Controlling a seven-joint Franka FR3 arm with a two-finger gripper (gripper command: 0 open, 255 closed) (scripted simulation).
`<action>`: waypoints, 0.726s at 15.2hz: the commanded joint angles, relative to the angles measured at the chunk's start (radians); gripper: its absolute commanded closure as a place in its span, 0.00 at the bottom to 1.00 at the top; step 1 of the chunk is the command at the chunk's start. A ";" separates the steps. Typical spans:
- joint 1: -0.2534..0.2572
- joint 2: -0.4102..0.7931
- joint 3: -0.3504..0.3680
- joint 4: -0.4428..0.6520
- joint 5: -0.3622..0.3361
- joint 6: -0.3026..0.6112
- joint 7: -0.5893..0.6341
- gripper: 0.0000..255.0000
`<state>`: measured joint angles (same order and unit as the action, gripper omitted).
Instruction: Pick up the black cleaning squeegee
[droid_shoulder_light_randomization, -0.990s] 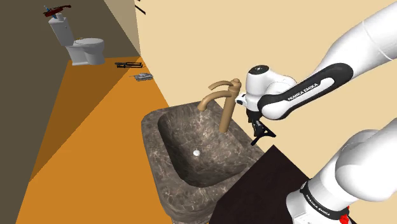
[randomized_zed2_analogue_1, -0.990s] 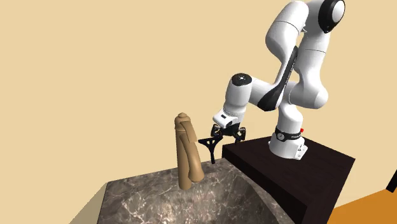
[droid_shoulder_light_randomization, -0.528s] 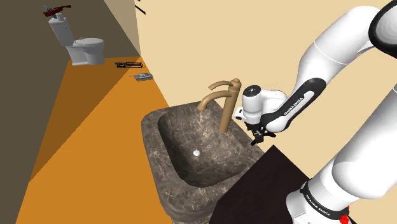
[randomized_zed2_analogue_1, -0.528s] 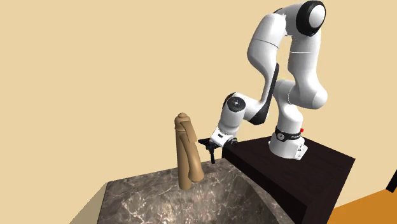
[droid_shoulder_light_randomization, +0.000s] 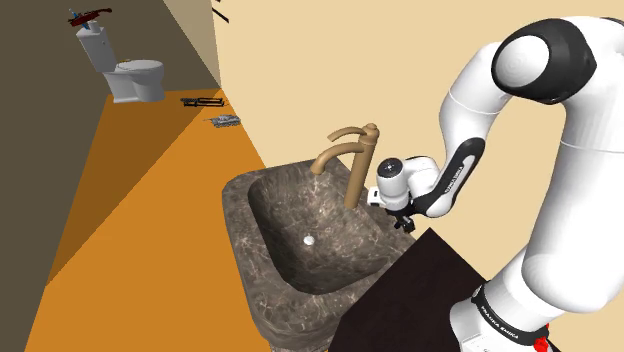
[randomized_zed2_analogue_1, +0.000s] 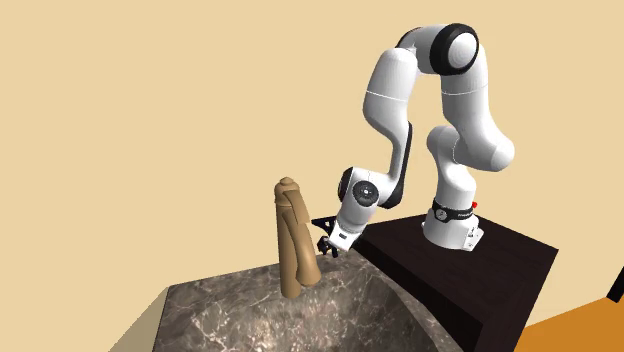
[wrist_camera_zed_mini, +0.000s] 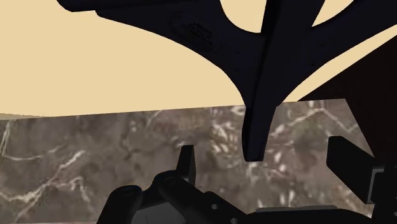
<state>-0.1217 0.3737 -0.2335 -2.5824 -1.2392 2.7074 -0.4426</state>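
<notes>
The black squeegee (wrist_camera_zed_mini: 254, 70) stands against the beige wall on the back rim of the marbled sink (droid_shoulder_light_randomization: 262, 262), between the faucet and the dark stand. Its wide forked head is up and its narrow handle points down to the stone. My gripper (wrist_camera_zed_mini: 266, 167) is open, one finger on each side of the handle's lower end, neither touching it. In the second exterior view the squeegee's head (randomized_zed2_analogue_1: 322, 221) pokes out just above the gripper (randomized_zed2_analogue_1: 332, 244). From the shoulder view the gripper (droid_shoulder_light_randomization: 404, 216) hangs low just to the right of the faucet, the white hand covering most of the squeegee.
A tall tan faucet (droid_shoulder_light_randomization: 355, 165) rises close to the gripper on the basin side. The dark stand (droid_shoulder_light_randomization: 425, 290) sits right beside it, and the beige wall is directly behind. Far off on the orange floor are a toilet (droid_shoulder_light_randomization: 125, 70) and small clutter (droid_shoulder_light_randomization: 205, 101).
The arm has folded and the hand has dropped from above the stand's corner down to the sink's back rim, bringing the open fingers around the squeegee's handle. The squeegee has not moved.
</notes>
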 joint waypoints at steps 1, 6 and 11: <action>0.004 0.040 -0.007 0.019 -0.034 0.016 0.035 0.00; 0.012 0.108 -0.016 0.054 -0.081 0.040 0.098 0.00; 0.012 0.107 -0.016 0.053 -0.082 0.040 0.098 1.00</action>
<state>-0.1091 0.4755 -0.2490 -2.5320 -1.3203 2.7459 -0.3456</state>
